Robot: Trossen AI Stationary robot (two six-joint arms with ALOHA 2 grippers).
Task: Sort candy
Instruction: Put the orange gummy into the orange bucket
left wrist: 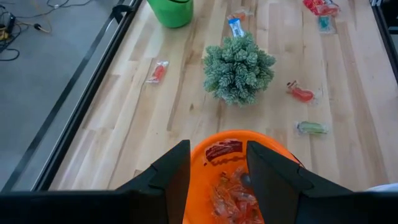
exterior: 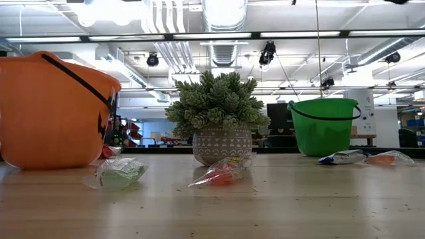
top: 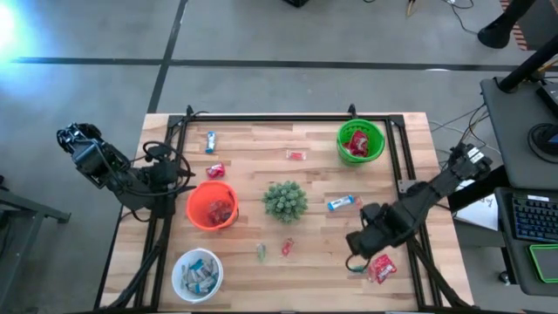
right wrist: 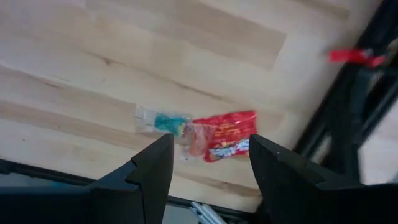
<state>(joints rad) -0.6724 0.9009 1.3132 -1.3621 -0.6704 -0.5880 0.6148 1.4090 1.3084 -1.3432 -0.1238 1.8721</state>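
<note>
Wooden desk (top: pixel 261 270) fills my screen, and on it I see an orange bucket (top: pixel 212 206), a green bucket (top: pixel 361 142) and a white bowl (top: pixel 197 273), each holding candy, around a spiky plant (top: pixel 285 201). Loose candy lies scattered between them. My left claw (left wrist: pixel 217 171) hangs open over the orange bucket, empty. My right claw (right wrist: pixel 210 157) hangs open, empty, over a red packet (right wrist: pixel 225 143) near the desk's edge

We see even, bright overhead light. Glare blooms at the floor (top: pixel 17 35) corner in the high view. Ceiling lamps (exterior: pixel 292 33) shine in the low view. The red packet (right wrist: pixel 227 142) appears blurred. Shadows under the plant (left wrist: pixel 239 68) stay soft.
</note>
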